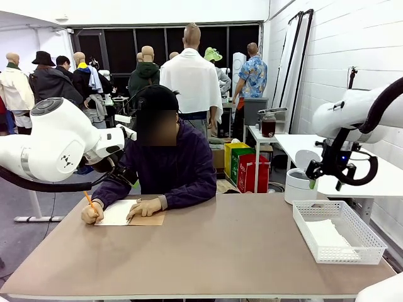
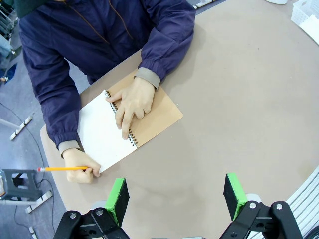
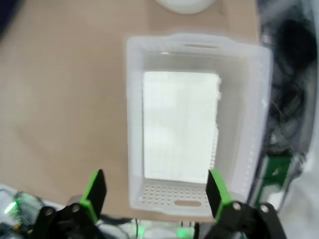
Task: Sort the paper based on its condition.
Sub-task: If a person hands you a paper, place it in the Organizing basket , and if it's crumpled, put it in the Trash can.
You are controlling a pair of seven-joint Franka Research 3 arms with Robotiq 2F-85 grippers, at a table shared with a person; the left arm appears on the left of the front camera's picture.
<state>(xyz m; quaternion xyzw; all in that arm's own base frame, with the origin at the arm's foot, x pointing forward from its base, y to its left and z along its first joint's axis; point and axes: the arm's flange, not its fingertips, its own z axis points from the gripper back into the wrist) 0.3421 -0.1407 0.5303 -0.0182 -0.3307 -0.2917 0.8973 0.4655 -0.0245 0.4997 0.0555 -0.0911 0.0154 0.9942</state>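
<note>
Only the left arm is pretty much on standby as far as I can tell. Left gripper (image 2: 175, 194) hovers with jaws wide, nothing in it. Ahead of it and below, a person pins a notebook (image 2: 107, 134) flat with one hand (image 2: 132, 102) and writes with a pencil (image 2: 65, 169). Right gripper (image 3: 156, 184) is wide and empty too, hanging straight over the basket (image 3: 132, 99), with paper (image 3: 179, 124) lying flat inside, right under its fingers. My guess: no loose sheet is up for sorting yet. Sorting needs a sheet offered or laid down, then a look at its condition before grabbing it by an edge.
</note>
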